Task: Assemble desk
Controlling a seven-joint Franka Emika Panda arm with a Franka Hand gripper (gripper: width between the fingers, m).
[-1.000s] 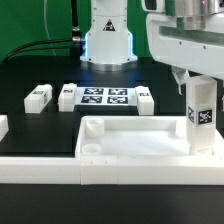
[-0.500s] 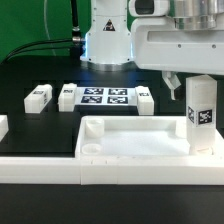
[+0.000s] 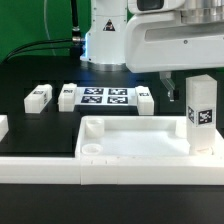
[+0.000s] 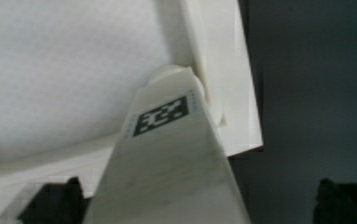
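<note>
While the fingers [image 4: 59, 203] stand spread wide in the wrist view, one dark tip on each side of the standing leg [image 4: 166, 170] with a clear gap between each tip and the leg's faces, they are released and grasp nothing. Going across the exterior view from its left, a white block [image 3: 3, 127] is cut by the frame edge, and too little of it shows to tell what it is. Next, a loose leg [image 3: 38, 97] lies flat on the black table [image 3: 40, 125], at about ten o'clock from the tabletop [image 3: 135, 150] and well apart from it. The marker board [image 3: 103, 97] lies at eleven o'clock of the tabletop, with the robot base [image 3: 108, 40] at its own twelve o'clock. A second loose leg [image 3: 145, 98] lies just beside the board, at its three o'clock. The tabletop is a white tray with a raised rim and a round socket in its near corner at seven o'clock. It rests against the long border rail [image 3: 40, 162] that runs along its six o'clock side. At the tabletop's three o'clock end the standing leg [image 3: 203, 112] is upright in the tray, its black-and-white tag facing the camera. The arm's white body [image 3: 180, 45] hangs at the leg's eleven o'clock.
</note>
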